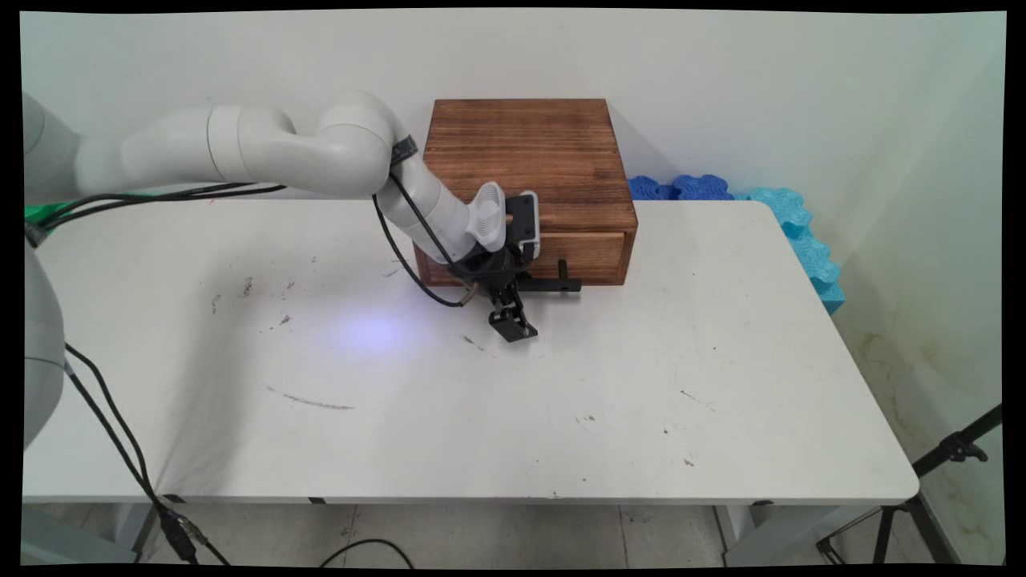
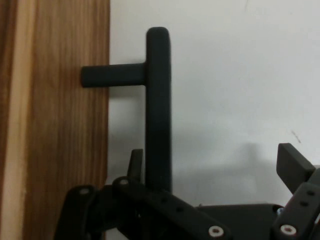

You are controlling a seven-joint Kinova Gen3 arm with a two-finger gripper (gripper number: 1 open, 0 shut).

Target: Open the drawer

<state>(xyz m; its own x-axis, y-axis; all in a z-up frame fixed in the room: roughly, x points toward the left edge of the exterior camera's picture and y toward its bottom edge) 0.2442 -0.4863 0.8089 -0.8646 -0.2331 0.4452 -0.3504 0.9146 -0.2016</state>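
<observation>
Spread wide apart, the black gripper [image 1: 515, 314] hangs low over the white table [image 1: 609, 401] directly in front of the wooden drawer box [image 1: 525, 188], holding nothing, with the bar of the black drawer handle [image 2: 159, 105] standing between its two fingers [image 2: 292, 167], close to one and well clear of the other. That box sits at the table's far edge against the wall, its drawer front facing the near side, while blue foam pieces [image 1: 789, 228] lie off the table's far right corner.
</observation>
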